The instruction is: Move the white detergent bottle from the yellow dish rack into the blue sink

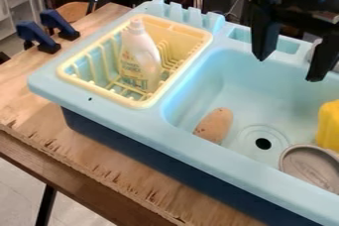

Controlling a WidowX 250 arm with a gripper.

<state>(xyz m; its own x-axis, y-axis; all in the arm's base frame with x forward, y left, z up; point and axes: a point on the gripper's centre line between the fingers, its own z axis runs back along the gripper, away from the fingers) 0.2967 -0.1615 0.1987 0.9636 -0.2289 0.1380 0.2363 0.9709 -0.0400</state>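
The black gripper (289, 66) hangs from the top right over the back of the light blue sink basin (248, 74), its two fingers spread apart with nothing between them. Below and to its left, a tan, potato-like object (214, 125) lies in the basin beside the drain. At the basin's right are a yellow object (329, 127) and a round grey metal lid or dish (311, 166). A white bottle (140, 56) leans in the yellow dish rack (99, 90), left of the gripper and well apart from it.
The toy sink unit (218, 168) stands on a wooden table (99, 168). Two dark blue clamps (39, 39) sit at the table's left edge. The basin's raised walls and the rack's rim stand around the objects. Part of a metallic object (317, 51) shows behind the gripper.
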